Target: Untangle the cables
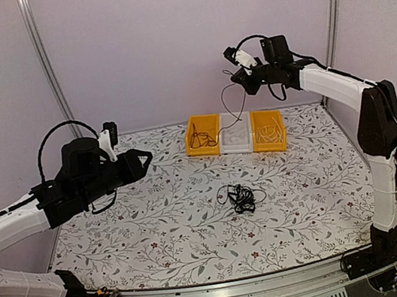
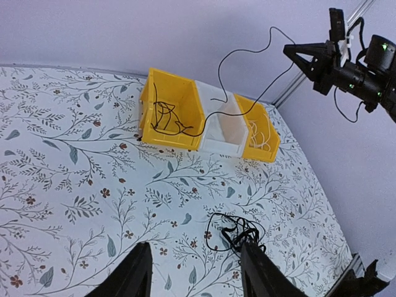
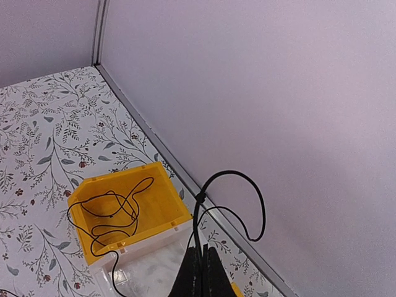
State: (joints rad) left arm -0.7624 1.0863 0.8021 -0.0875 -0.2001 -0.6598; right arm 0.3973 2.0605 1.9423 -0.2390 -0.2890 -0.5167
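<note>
Table (image 1: 156,216), floral top; bins (image 1: 236,143) in rear row, yellow, white, yellow; left gripper (image 1: 145,157), jaws apart, above table; right gripper (image 1: 235,75), raised, clamped on cable strand (image 3: 197,223) trailing into left yellow bin (image 1: 200,148); cable clump (image 1: 241,198), mid-table.

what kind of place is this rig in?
Probably a lab robot test cell: plain panel walls on aluminium posts, a floral-print table with the left arm and right arm mounted at its edge, and small sorting bins.
</note>
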